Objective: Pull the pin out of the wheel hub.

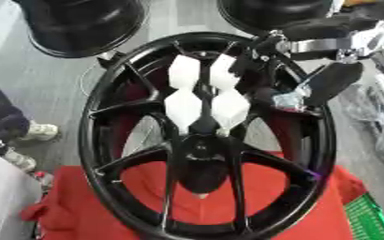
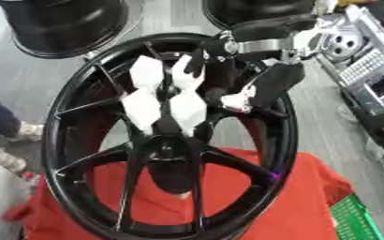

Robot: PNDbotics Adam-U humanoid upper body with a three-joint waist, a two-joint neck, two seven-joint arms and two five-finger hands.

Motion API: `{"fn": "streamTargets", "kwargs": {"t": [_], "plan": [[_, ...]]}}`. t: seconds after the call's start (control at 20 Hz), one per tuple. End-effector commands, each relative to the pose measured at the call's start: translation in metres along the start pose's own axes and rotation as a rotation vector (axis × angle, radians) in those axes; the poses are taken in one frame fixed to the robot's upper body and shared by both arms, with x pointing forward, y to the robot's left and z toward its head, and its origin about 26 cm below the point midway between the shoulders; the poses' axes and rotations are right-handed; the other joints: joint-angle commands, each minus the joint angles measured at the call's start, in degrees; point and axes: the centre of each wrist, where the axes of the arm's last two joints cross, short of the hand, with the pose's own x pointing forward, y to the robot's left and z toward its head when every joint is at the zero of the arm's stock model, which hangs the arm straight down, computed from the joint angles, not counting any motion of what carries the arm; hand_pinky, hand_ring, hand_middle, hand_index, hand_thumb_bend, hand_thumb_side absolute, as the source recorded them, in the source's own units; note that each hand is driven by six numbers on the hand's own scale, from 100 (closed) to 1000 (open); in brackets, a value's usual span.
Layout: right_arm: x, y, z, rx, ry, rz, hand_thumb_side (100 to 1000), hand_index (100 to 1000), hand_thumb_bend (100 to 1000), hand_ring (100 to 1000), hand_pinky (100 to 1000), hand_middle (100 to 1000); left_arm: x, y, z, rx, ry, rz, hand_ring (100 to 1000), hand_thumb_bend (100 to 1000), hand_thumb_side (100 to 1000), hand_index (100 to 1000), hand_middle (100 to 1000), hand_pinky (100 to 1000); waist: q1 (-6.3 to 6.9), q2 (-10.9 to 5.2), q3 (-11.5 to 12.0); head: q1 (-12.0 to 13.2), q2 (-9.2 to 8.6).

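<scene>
A black spoked wheel hub point(image 1: 208, 136) lies flat on red cloth point(image 1: 285, 206), its face turned up, with white faceted blocks standing on it near the centre. The right hand point(image 2: 265, 84) comes in from the upper right and reaches into the hub's upper right side, its dark fingers point(image 2: 197, 61) at the upper right white block near the centre; the pale piece just below them is part of the hand's own thumb. The fingers look curled, but whether they close on that block or merely touch it cannot be told. The left hand shows partly at the left edge of the left eye view. To do this step well, the judgement is that the fingers should settle squarely on the pin's head and draw it straight along its own axis, out of the hole, without twisting sideways against the spoke or tipping the hub. No brand, label or readable writing appears on the hub or cloth.
</scene>
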Motion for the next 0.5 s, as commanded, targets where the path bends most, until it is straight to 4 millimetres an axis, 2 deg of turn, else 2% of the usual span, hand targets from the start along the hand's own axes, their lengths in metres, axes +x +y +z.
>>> {"fn": "streamTargets", "kwargs": {"t": [0.05, 0.35, 0.5], "plan": [[0.012, -0.008, -0.001, 0.014, -0.021, 0.061, 633, 903, 100, 475, 529, 786, 0.006, 0.003, -0.002, -0.012, -0.019, -0.019, 872, 318, 951, 958, 927, 838, -0.08, -1.25, 0.2, -0.1, 0.29], [0.006, 0.001, -0.009, 0.043, 0.002, 0.061, 701, 905, 100, 468, 522, 790, 0.007, 0.003, -0.003, -0.015, -0.021, -0.017, 872, 320, 951, 959, 928, 837, -0.25, -1.12, 0.4, -0.3, 0.34], [0.002, 0.002, -0.011, 0.046, 0.013, 0.064, 685, 907, 100, 466, 519, 794, 0.008, 0.002, -0.004, -0.017, -0.023, -0.016, 872, 322, 950, 959, 928, 837, -0.28, -1.03, 0.5, -0.4, 0.29]]}}
